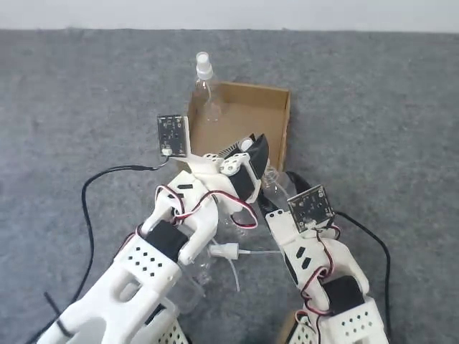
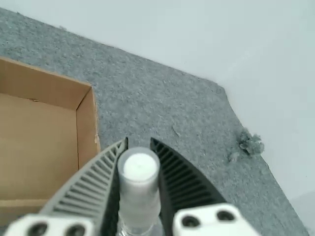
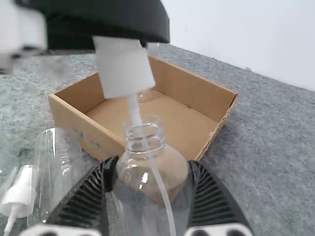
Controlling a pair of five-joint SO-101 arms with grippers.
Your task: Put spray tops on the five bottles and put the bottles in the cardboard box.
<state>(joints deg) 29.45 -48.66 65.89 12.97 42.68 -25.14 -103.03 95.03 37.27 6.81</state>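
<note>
Clasping half-hidden bottle (image 3: 143, 143), right pincer (image 3: 151, 168)

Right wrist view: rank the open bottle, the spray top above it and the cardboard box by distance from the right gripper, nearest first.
1. open bottle: clamped in the right gripper, between its fingers.
2. spray top: just above the bottle's neck, with its tube running down into the bottle.
3. cardboard box: on the table beyond the bottle.

Clearance, cardboard box (image 1: 247, 118) and table (image 1: 373, 107).
Box floor open but for capped bottle (image 1: 206, 89) at its far left corner; loose spray top (image 1: 226, 251), lying bottle (image 3: 56, 167) on table before box's near edge.
</note>
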